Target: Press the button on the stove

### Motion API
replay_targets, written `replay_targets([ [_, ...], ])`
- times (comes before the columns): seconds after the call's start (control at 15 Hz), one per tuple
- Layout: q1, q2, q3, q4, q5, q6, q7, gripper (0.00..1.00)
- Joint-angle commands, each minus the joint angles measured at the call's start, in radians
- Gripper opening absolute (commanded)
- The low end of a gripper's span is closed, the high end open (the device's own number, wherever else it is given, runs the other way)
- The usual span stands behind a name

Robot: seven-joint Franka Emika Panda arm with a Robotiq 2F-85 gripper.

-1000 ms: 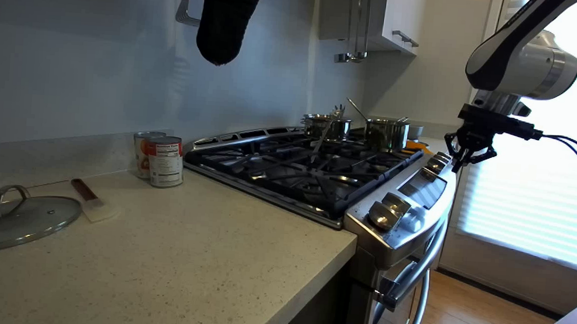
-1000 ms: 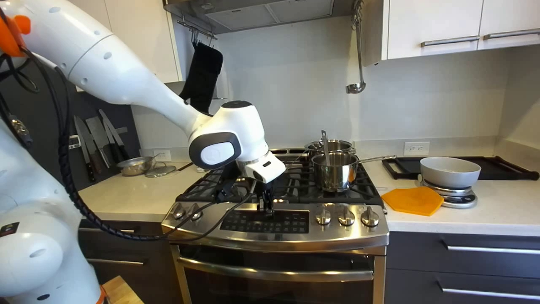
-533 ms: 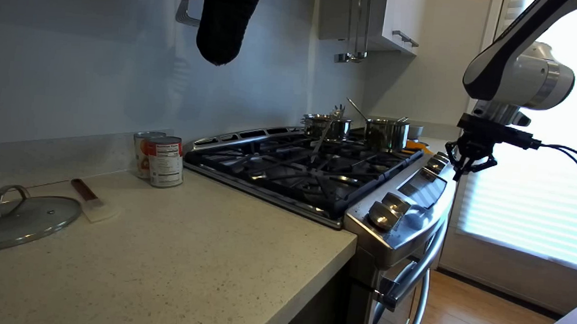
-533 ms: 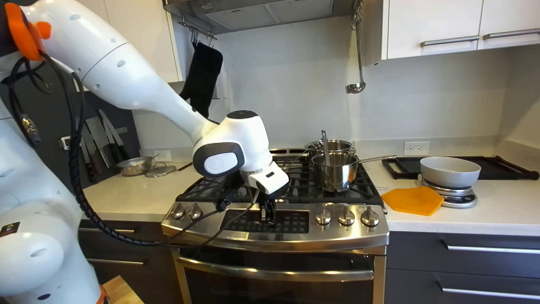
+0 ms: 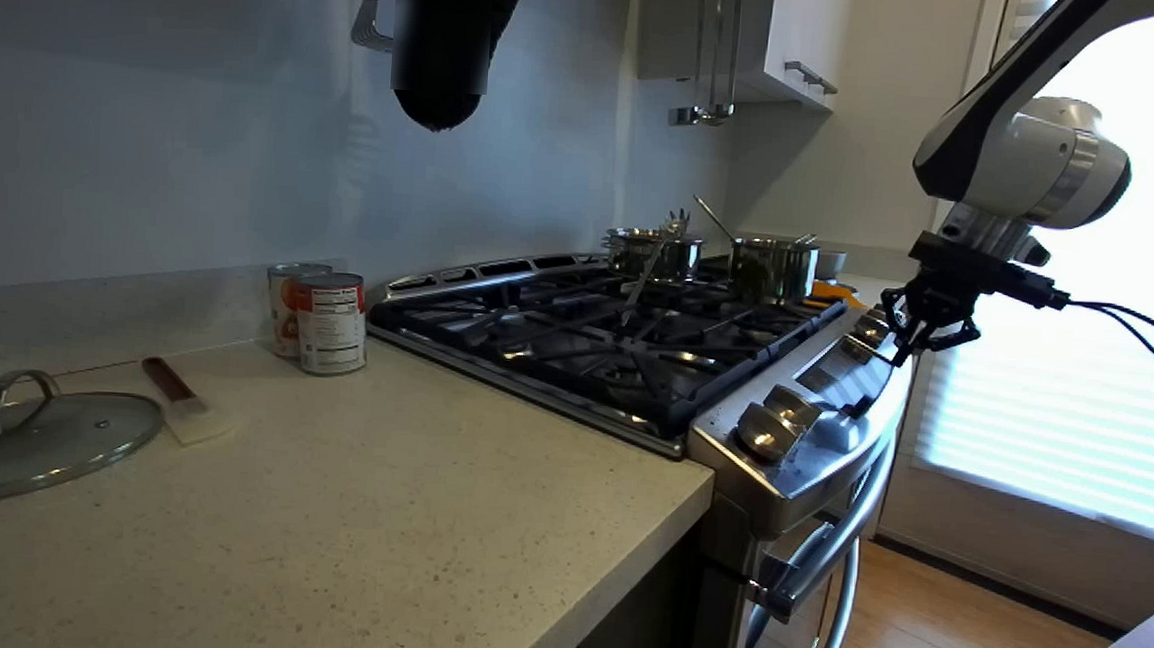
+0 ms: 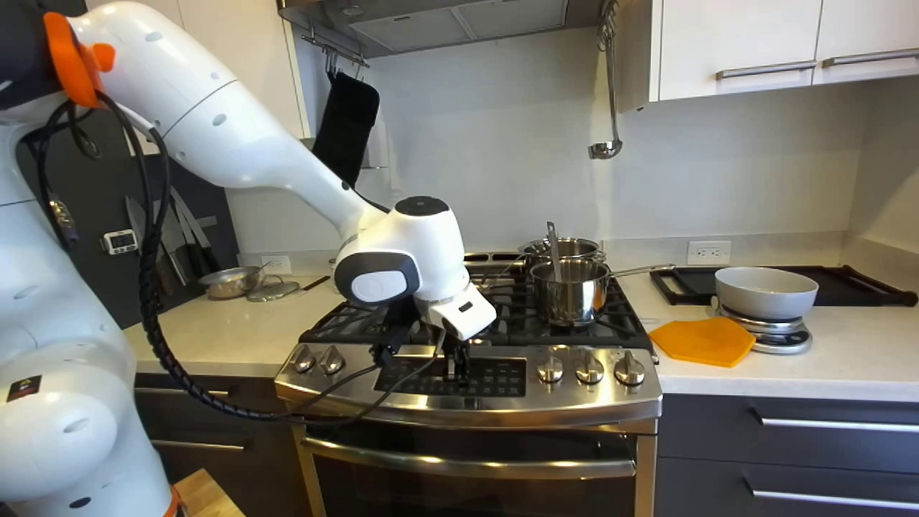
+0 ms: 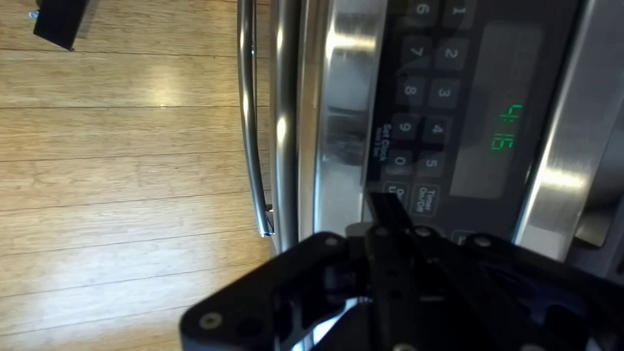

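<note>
The stove (image 6: 589, 413) is a stainless-steel range with black grates and a slanted front strip. Its dark touch panel (image 6: 495, 377) lies mid-strip between knobs. In the wrist view, the panel carries number keys, a green 4:16 display (image 7: 504, 126) and a Timer On/Off button (image 7: 425, 201). My gripper (image 7: 387, 200) is shut with nothing between its fingers. Its tip partly covers a button beside Timer On/Off. The gripper is over the panel in both exterior views (image 5: 903, 358) (image 6: 457, 375). I cannot tell whether the tip touches the panel. Buttons below it are hidden.
Knobs (image 5: 771, 431) flank the panel. The oven handle bar (image 6: 467, 467) runs below it. Pots (image 6: 571, 291) stand on the back right grates. A cable (image 6: 337, 388) hangs from the arm in front of the strip. A counter (image 5: 325, 509) adjoins the stove.
The arm has moved down and a little right in the exterior view facing the stove. The gripper is lower and nearer the touch panel. It stays shut.
</note>
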Motion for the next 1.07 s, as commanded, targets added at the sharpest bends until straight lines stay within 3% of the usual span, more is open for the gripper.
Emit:
replay_targets([
  [0.0,0.031,0.051,-0.027,0.036,0.092,0.013,-0.077,0.0],
  [1.0,0.022,0.127,-0.016,0.084,0.125,0.008,-0.094,0.0],
])
